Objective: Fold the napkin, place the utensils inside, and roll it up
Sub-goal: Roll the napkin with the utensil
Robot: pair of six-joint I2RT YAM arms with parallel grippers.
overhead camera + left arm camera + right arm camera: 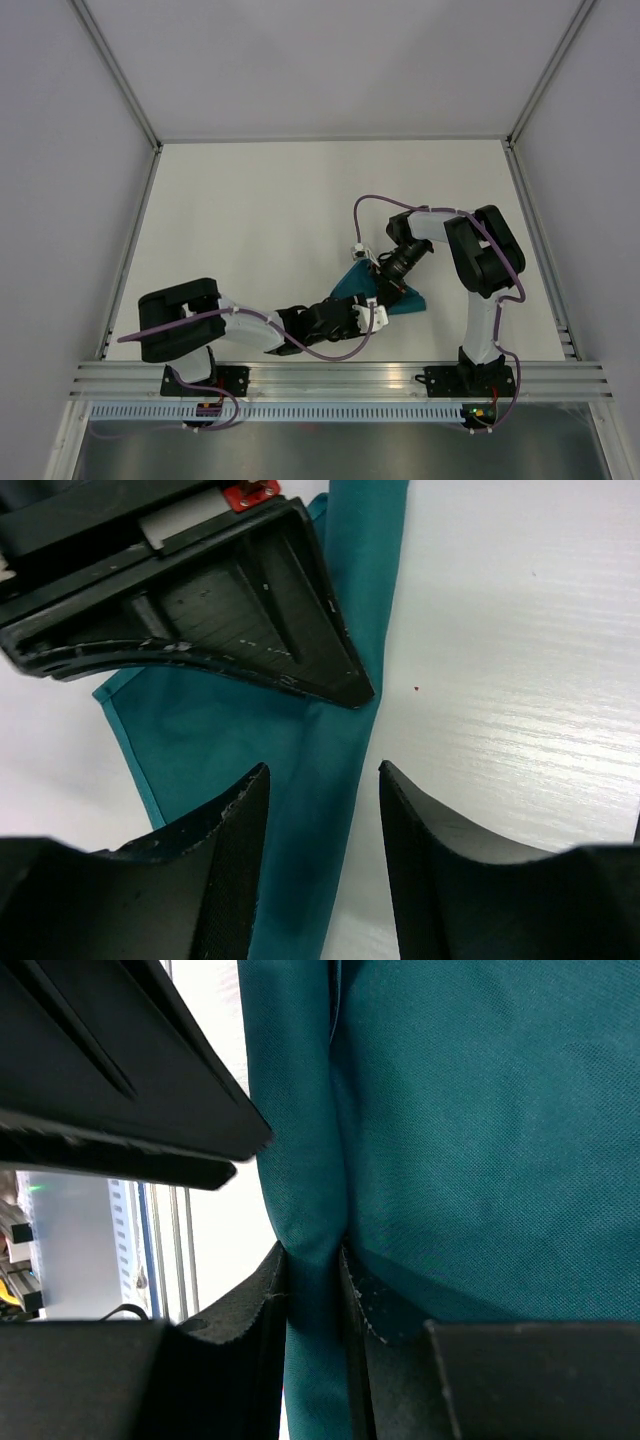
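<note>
Right gripper (313, 1272) pinching napkin (480, 1130) fold, jaws narrow on cloth. Left gripper (322, 780) hanging over napkin edge on table (520, 660), jaws standing wide, holding nothing.

The napkin (480, 1140) is matt teal cloth with a fine woven grain. The left end effector (322, 770) has matt black plastic fingers (220, 830), scuffed pale along their edges. The counter (520, 680) is white, smooth, faintly streaked, slightly glossy. Lower frame: a ribbed bare-metal rail (340, 375).

One napkin (480, 1110), one left tool (322, 780), one right tool (315, 1260).
</note>
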